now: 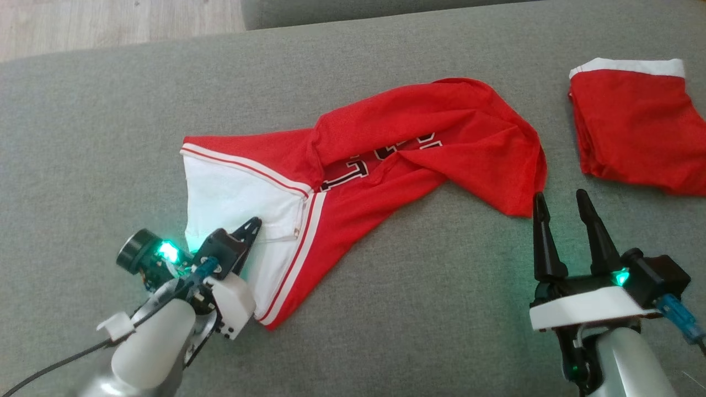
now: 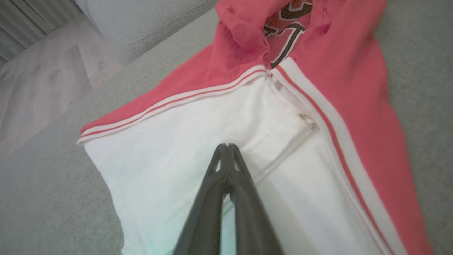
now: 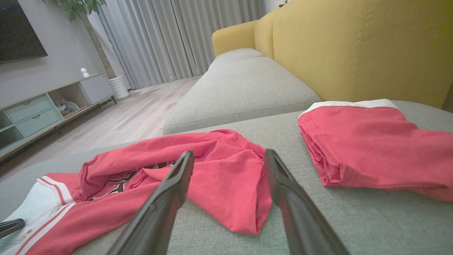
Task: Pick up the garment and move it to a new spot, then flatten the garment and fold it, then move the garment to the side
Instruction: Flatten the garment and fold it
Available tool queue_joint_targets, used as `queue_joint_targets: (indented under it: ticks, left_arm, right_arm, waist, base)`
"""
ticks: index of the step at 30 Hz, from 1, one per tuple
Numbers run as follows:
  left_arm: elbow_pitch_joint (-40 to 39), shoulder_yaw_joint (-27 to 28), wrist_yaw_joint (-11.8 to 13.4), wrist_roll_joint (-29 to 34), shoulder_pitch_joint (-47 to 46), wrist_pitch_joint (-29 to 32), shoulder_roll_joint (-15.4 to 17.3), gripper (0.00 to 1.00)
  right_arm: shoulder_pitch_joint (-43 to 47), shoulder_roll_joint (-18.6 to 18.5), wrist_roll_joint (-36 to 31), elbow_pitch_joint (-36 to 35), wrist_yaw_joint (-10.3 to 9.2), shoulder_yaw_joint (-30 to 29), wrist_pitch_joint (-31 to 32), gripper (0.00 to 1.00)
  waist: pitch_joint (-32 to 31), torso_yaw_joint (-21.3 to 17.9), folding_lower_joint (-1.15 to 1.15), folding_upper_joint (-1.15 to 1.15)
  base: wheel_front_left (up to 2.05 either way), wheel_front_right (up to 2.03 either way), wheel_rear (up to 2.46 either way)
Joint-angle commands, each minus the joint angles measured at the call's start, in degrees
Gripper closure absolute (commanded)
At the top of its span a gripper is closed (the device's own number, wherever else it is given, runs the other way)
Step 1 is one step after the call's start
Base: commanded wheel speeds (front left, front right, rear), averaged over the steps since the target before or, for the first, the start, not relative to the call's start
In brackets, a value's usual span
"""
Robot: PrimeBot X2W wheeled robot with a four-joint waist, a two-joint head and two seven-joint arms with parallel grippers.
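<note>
The garment (image 1: 419, 160) is a red jersey with black-and-white lettering and a white, red-striped panel, lying crumpled across the grey cushion. My left gripper (image 1: 255, 222) is at the garment's lower left. In the left wrist view my left gripper (image 2: 226, 145) is shut, its tips pressed together into the white panel of the garment (image 2: 177, 141) beside a seam. My right gripper (image 1: 559, 196) stands open just below the garment's red right corner, apart from it. In the right wrist view my right gripper (image 3: 229, 154) frames that corner of the garment (image 3: 219, 177).
A second red garment with a white band (image 1: 634, 127) lies folded at the far right, close to my right gripper. The grey cushion (image 1: 413, 309) has free room in front. Wooden floor (image 1: 110, 22) lies beyond its far left edge. A yellow backrest (image 3: 354, 46) rises behind.
</note>
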Motion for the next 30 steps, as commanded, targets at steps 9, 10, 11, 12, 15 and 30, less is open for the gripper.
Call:
queue_joint_targets:
  ticks: [9,10,11,12,15,30]
  left_arm:
    - [-5.6,8.3,4.1,-5.8,-1.3,-5.9,0.8,1.0]
    - [-6.2,9.2,4.7,-6.6,-0.9,-6.8,0.5,1.0]
    - [-6.8,10.3,5.3,-7.7,-0.4,-7.6,0.1,1.0]
    - [-7.5,11.2,5.9,-8.7,0.3,-8.4,-0.3,1.0]
    - [-9.5,13.0,7.7,-10.3,2.4,-10.4,-0.7,1.0]
    - [-15.4,19.6,11.7,-16.2,14.8,-14.2,-5.9,0.0]
  right_arm:
    - [-1.5,-0.3,0.3,-1.2,-0.04,1.1,-0.6,0.0]
    - [-1.4,-0.3,0.2,-1.2,-0.04,1.1,-0.6,0.0]
    - [-1.3,-0.3,0.2,-1.2,-0.04,1.1,-0.6,0.0]
    - [-1.1,-0.3,0.1,-1.3,-0.04,1.1,-0.6,0.0]
    - [-0.6,-0.3,-0.2,-1.3,-0.04,1.0,-0.6,0.0]
    - [1.3,-0.3,-0.8,-1.4,-0.04,1.5,-0.6,0.0]
  waist:
    - [-2.4,0.9,0.0,0.0]
    - [-2.8,1.1,0.0,0.0]
    - [-3.2,1.4,0.0,0.0]
    - [-3.6,1.6,0.0,0.0]
    - [-4.8,2.6,0.0,0.0]
    - [-7.2,5.3,0.0,0.0]
  base:
    - [0.0,0.0,0.0]
    - [0.0,0.0,0.0]
    - [0.0,0.0,0.0]
    - [0.0,0.0,0.0]
    - [0.0,0.0,0.0]
    - [0.0,0.0,0.0]
